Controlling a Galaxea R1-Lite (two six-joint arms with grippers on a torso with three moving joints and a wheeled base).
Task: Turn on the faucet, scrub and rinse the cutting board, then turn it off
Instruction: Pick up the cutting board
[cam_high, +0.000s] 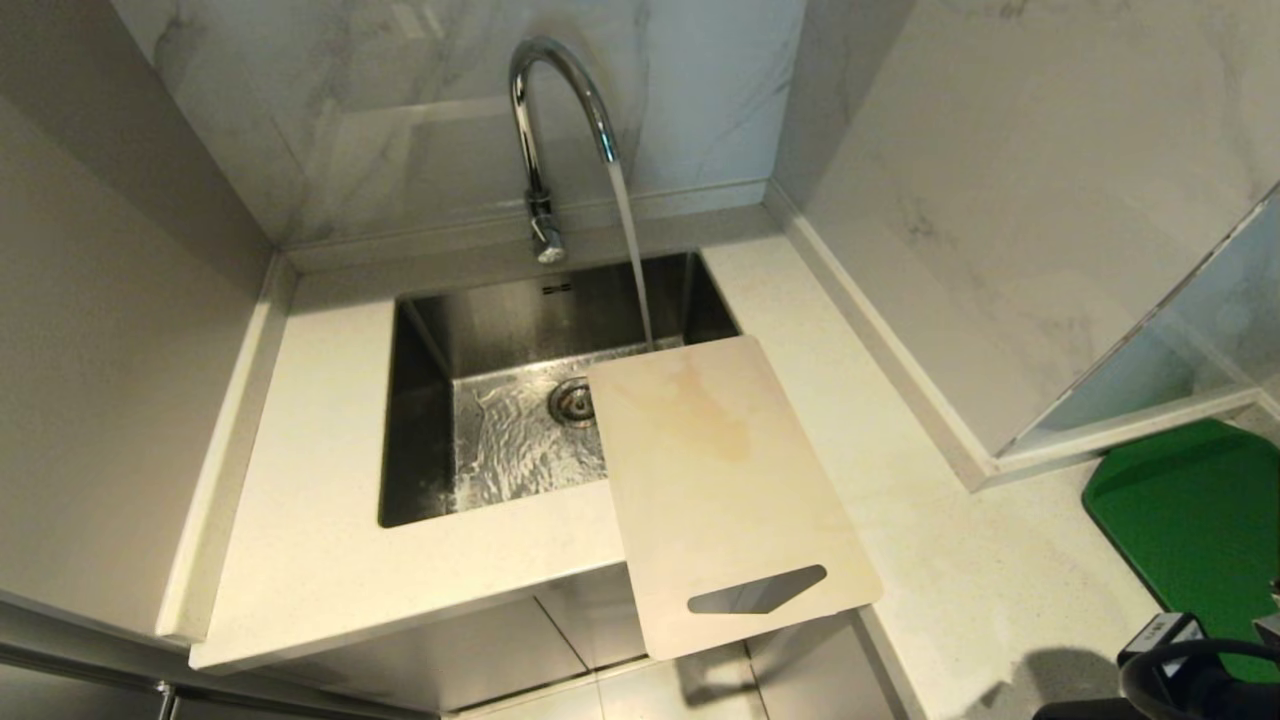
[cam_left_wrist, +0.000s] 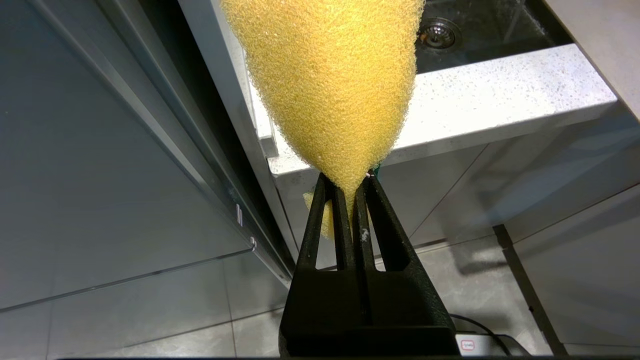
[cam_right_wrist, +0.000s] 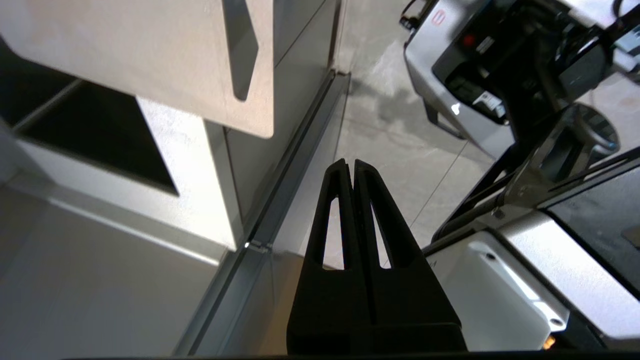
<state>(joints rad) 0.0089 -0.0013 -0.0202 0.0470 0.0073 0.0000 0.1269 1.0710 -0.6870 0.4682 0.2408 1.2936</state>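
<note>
While the head view showed water running from the faucet (cam_high: 545, 130) into the sink (cam_high: 420, 420), neither hand appeared there in full; only a dark part of the right arm showed at the lower right corner. The stream fell just beyond the far edge of the board (cam_high: 725, 490). That board lay flat across the sink's right front corner, its far end over the basin and its slot end jutting past the counter (cam_high: 320, 540) front, over the floor. A yellowish stain marked its far half. The drain (cam_high: 573, 402) lay just left of the board, with rippled water around it.

Only the left wrist view showed the left hand (cam_left_wrist: 356, 187): closed, pinching a yellow sponge (cam_left_wrist: 330, 75) at its narrow end, held well above counter height in front of the counter edge (cam_left_wrist: 500, 100) beside the cabinet. The sponge blocked much of that view; the drain (cam_left_wrist: 439, 32) showed past it.

Only the right wrist view showed the right hand (cam_right_wrist: 349, 167): fingers pressed together, holding nothing, hanging over the floor beside the cabinet front. It saw the board (cam_right_wrist: 150, 55) from the slot end, overhanging the counter, and the robot's own base (cam_right_wrist: 500, 75) to one side.

A green mat (cam_high: 1190, 520) lay on the counter at the right, well apart from the board, below a glass panel (cam_high: 1150, 370).
</note>
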